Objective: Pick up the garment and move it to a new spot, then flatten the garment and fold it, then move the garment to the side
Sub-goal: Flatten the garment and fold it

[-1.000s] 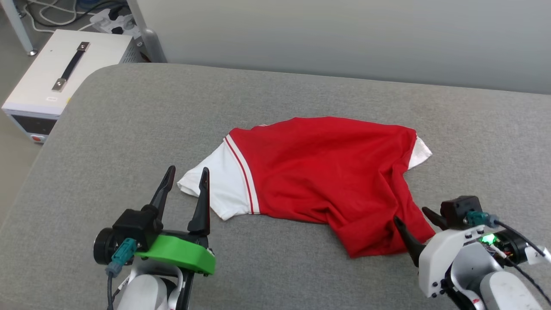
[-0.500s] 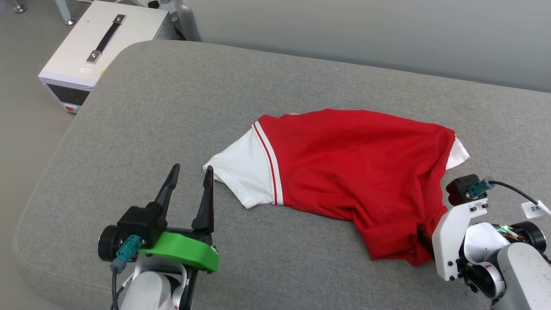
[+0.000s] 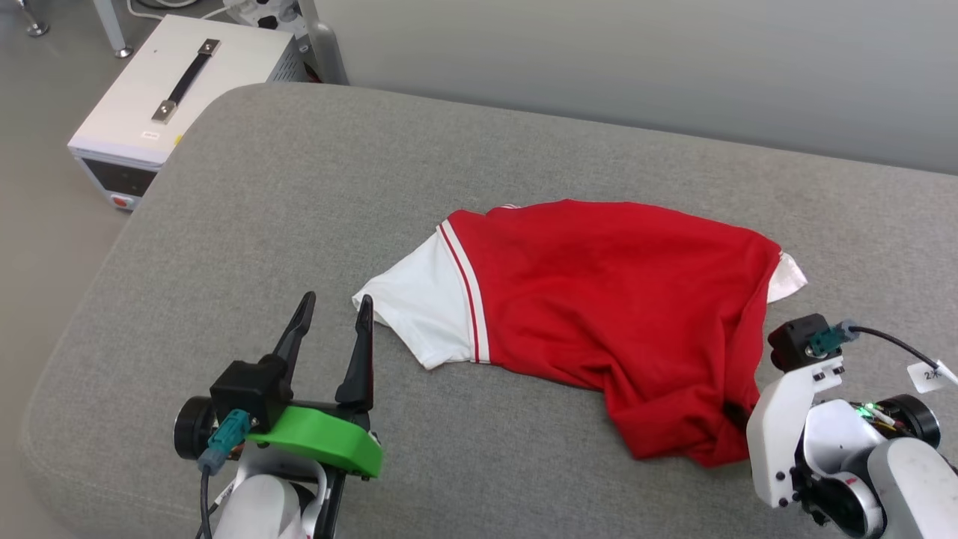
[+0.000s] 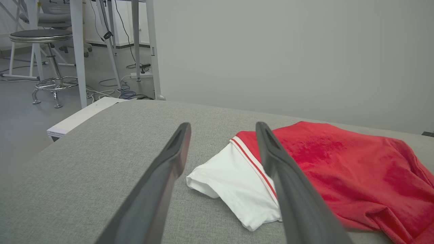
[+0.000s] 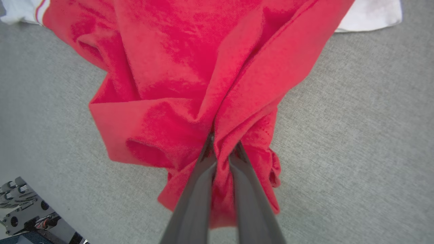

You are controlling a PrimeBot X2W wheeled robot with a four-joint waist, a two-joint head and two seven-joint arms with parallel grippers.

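Garment (image 3: 599,299), a red T-shirt with white short sleeves and striped trim, lay crumpled on the grey upholstered bench (image 3: 299,187). The right end effector (image 5: 222,149) was clenched on its bunched red edge. The left end effector (image 3: 334,301) hovered released just beside one white sleeve (image 3: 419,311).

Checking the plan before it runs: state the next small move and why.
Probably lift the right gripper: it is shut on a bunched red fold of the garment, which lies on the cushion. The left gripper is open beside the white sleeve, holding nothing.
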